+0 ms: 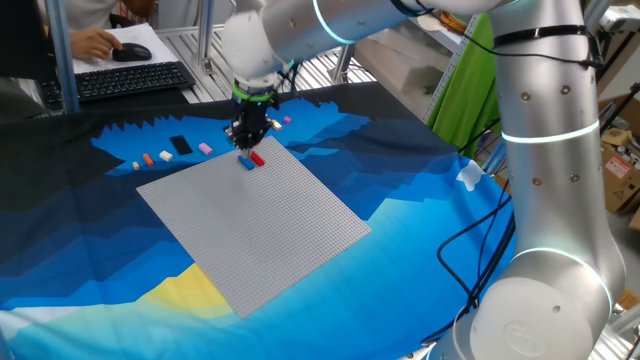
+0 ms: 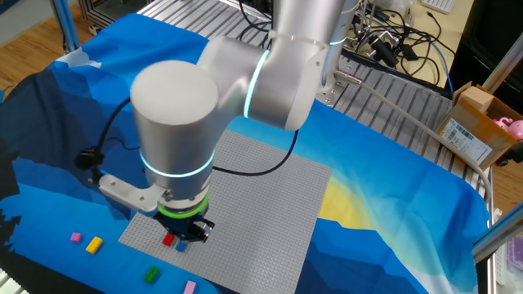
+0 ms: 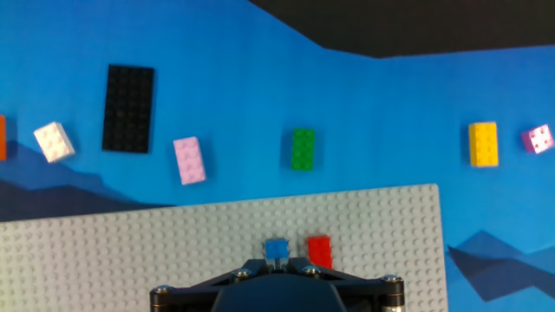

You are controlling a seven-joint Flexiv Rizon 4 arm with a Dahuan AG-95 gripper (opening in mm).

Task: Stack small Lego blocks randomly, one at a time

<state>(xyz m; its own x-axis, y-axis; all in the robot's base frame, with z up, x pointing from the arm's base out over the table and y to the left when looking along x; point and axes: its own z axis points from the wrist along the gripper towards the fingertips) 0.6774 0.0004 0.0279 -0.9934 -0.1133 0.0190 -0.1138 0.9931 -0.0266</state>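
My gripper (image 1: 247,150) is down at the far edge of the grey baseplate (image 1: 260,220), shut on nothing above a small blue brick (image 3: 276,250) that rests on the studs. A red brick (image 3: 320,251) sits on the plate right beside it, with a small clear gap between them. Both also show in one fixed view: blue (image 1: 246,163), red (image 1: 257,158). Loose bricks lie on the cloth beyond the plate: white (image 3: 54,141), pink (image 3: 189,160), green (image 3: 303,149), yellow (image 3: 483,143) and a purple-pink one (image 3: 538,139). An orange one is cut off at the left edge. The fingertips are mostly hidden by the hand.
A flat black plate (image 3: 128,108) lies on the blue cloth between the white and pink bricks. A keyboard (image 1: 130,80) and a person's hand on a mouse are at the table's far left. The arm's cable (image 1: 470,240) trails over the cloth at the right.
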